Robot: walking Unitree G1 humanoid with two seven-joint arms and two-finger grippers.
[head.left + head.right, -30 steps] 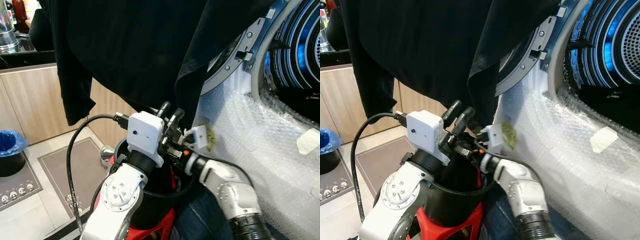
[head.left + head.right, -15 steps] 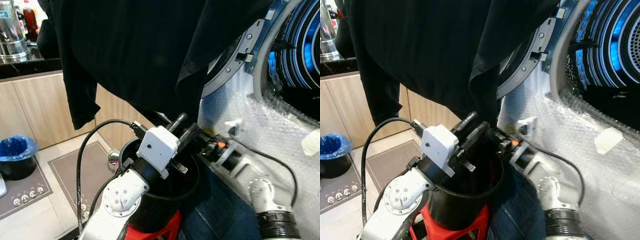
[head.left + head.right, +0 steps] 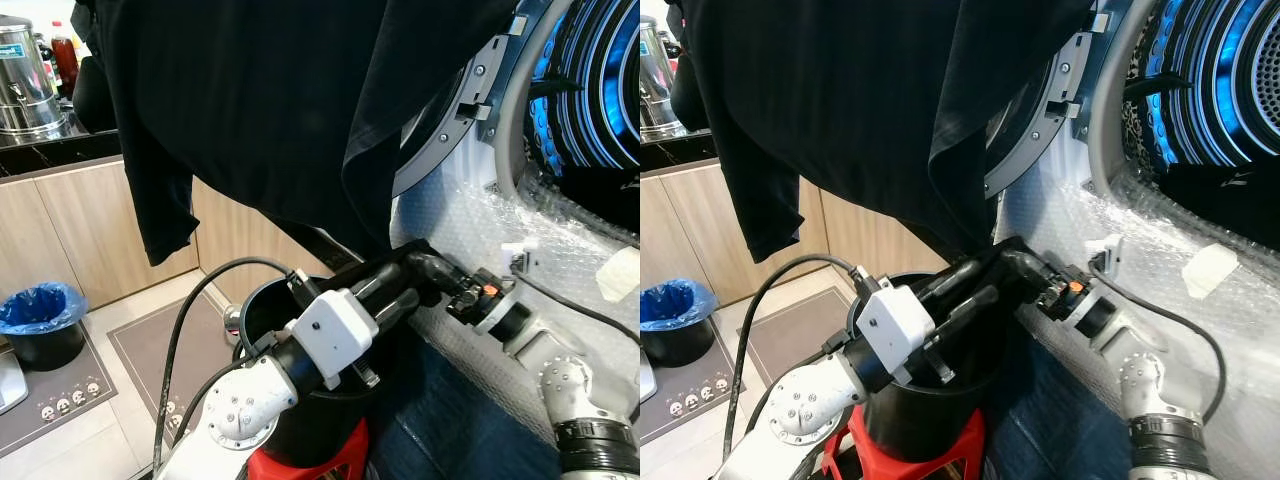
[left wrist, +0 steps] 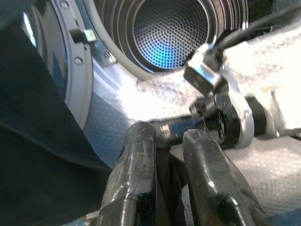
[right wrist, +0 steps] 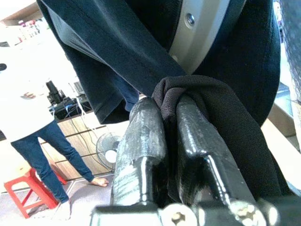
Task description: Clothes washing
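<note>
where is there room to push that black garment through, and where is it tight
Free: the washer drum mouth, inside its grey door ring, above the bubble wrap. Crowded: over the black bucket, where the left pincer and right pincer meet under the hanging black garment, the right shut on another black garment.

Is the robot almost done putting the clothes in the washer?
Not yet. The washer door is open, and a black shirt hangs over it, outside the drum. The right gripper is shut on another black garment, with the left gripper beside it. Getting the shirt into the drum is still left.
</note>
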